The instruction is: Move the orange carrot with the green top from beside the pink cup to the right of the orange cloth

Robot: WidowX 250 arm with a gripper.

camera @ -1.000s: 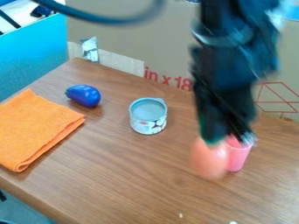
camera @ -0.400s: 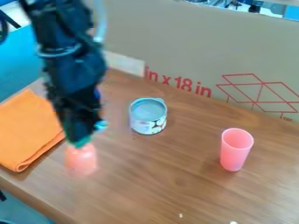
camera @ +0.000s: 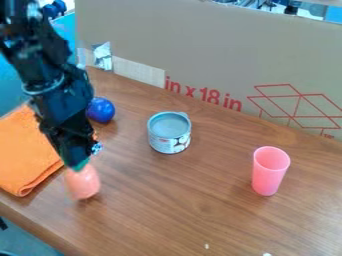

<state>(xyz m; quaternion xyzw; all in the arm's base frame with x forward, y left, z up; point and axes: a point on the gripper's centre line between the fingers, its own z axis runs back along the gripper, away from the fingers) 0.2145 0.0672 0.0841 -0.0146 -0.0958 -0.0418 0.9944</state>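
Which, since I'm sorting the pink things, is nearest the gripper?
The salmon-pink object at the tip of the gripper; the other, an open pink cup, stands apart at the picture's right.

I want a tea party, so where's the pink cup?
The pink cup stands upright on the table, at the camera view's right side, right of the can.

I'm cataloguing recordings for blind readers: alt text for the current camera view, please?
A black two-finger gripper holds a rounded salmon-pink object beside a folded orange cloth at a brown wooden table. Beyond the gripper lies a rounded blue object; rightward stand a short metal can and a pink cup.
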